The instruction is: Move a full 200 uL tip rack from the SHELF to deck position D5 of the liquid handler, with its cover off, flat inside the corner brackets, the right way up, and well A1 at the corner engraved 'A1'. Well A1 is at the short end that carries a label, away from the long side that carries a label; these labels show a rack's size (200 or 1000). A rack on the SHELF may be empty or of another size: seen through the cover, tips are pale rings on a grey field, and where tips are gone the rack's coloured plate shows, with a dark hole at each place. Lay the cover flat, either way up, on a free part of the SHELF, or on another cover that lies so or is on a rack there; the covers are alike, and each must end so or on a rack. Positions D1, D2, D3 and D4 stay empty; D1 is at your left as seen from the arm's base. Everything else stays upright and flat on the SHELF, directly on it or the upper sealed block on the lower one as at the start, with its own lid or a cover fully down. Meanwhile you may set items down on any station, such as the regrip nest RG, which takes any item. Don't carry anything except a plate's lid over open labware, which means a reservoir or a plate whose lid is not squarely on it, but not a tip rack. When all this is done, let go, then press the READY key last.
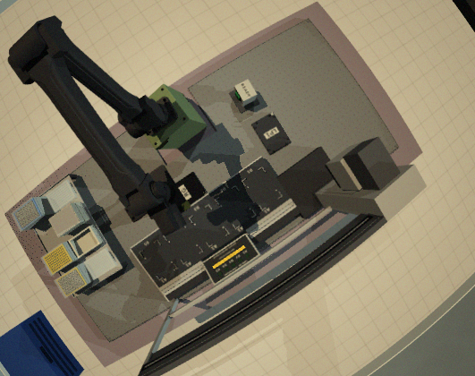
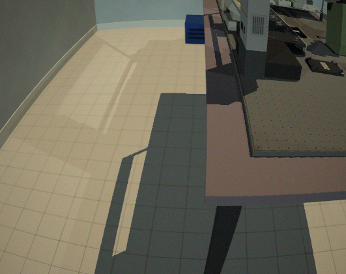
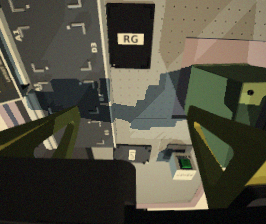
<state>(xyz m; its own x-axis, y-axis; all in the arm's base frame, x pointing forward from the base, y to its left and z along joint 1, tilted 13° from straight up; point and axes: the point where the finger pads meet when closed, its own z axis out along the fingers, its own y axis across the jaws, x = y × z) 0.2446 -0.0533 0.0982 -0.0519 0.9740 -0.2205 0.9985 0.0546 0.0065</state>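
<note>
Several racks and boxes stand on the SHELF [image 1: 67,239] at the table's left end. One rack [image 1: 29,212] shows a grey top, one [image 1: 58,258] shows a yellow plate, and one [image 1: 72,281] shows a grey field. The dark deck [image 1: 210,226] with its white corner brackets has no labware on it; its right-hand position [image 1: 259,183] is bare. My gripper [image 1: 172,223] hovers over the deck's left part, beside the RG nest [image 1: 188,190]. In the wrist view the olive fingers stand wide open with nothing between them, above the deck edge [image 3: 68,45] and the RG nest [image 3: 129,36].
The arm's green base [image 1: 176,118] stands behind the deck. The READY key [image 1: 246,92] and a second black nest [image 1: 271,132] lie beyond it. An open tray [image 1: 87,241] sits among the racks. The liquid handler's grey head [image 1: 362,163] rises at the right.
</note>
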